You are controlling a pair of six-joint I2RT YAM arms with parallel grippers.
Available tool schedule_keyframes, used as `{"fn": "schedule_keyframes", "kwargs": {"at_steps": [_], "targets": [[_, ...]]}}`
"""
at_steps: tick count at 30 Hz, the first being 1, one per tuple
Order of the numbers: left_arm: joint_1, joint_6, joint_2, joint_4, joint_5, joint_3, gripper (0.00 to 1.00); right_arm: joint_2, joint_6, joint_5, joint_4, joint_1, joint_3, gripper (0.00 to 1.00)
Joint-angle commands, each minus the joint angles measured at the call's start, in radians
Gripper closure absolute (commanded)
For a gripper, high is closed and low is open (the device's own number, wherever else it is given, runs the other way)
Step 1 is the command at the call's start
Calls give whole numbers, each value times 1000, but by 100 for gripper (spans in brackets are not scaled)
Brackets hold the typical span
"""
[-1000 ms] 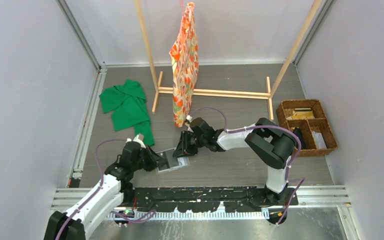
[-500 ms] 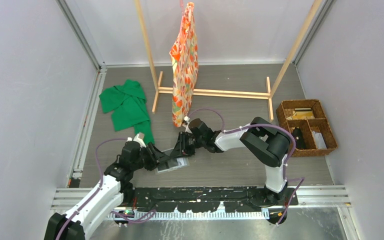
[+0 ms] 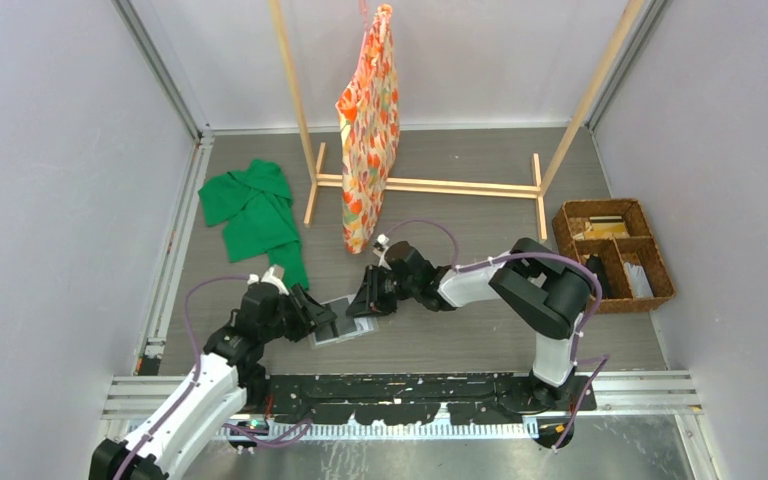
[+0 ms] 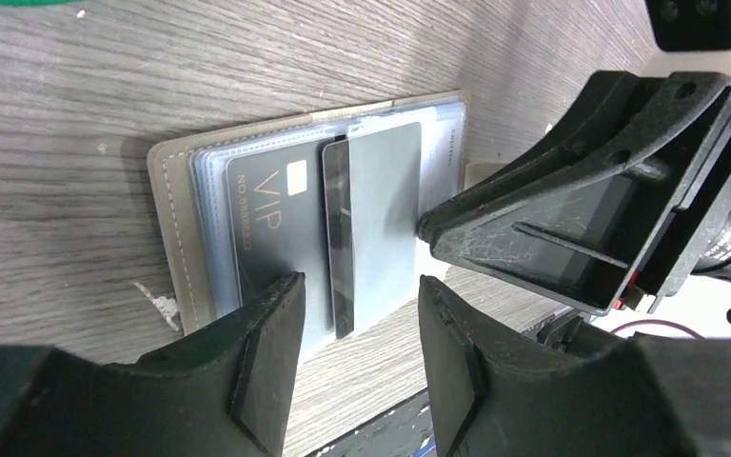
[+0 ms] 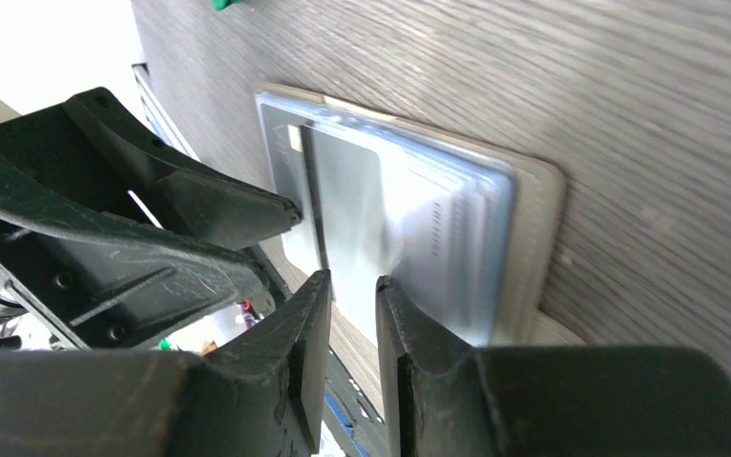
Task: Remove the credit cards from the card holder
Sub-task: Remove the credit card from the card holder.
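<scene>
The card holder [image 3: 340, 326] lies open and flat on the wood-grain table between my two grippers; its beige border [image 4: 167, 224] frames clear pockets. A dark VIP card [image 4: 266, 224] sits in a pocket. A grey card [image 4: 385, 205] over a darker card sticks out of its pocket toward the holder's middle. My left gripper [image 4: 360, 305] is open, its fingers on either side of the protruding cards and not touching them. My right gripper [image 5: 352, 286] has its jaws a narrow gap apart at the holder's [image 5: 533, 248] edge, nothing clamped; in the left wrist view its fingertip meets the grey card's side.
A brown wicker basket [image 3: 615, 255] with compartments stands at the right. A green cloth [image 3: 255, 210] lies at the back left. A wooden rack [image 3: 425, 185] with a hanging patterned cloth [image 3: 368, 130] stands behind the holder. The metal rail with the arm bases runs along the near edge.
My left gripper has opened and let go of the card, drawing back slightly to the left. The card stays partly out of its pocket. My right gripper has hardly moved.
</scene>
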Motion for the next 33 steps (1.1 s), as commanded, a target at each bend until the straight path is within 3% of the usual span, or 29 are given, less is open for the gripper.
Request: {"fn": "schedule_keyframes", "kwargs": {"at_steps": [1, 15, 24, 28, 33], "targets": [[2, 29, 112, 8, -50, -11, 50, -48, -17, 115, -90, -35, -70, 70], [3, 92, 701, 505, 78, 132, 54, 1, -10, 92, -24, -159, -105, 70], [54, 242, 831, 464, 137, 300, 54, -48, -48, 103, -66, -212, -103, 70], [80, 211, 893, 549, 208, 329, 55, -111, -68, 102, -94, -272, -121, 70], [80, 228, 832, 452, 189, 362, 55, -210, -69, 115, -145, -274, -123, 70]]}}
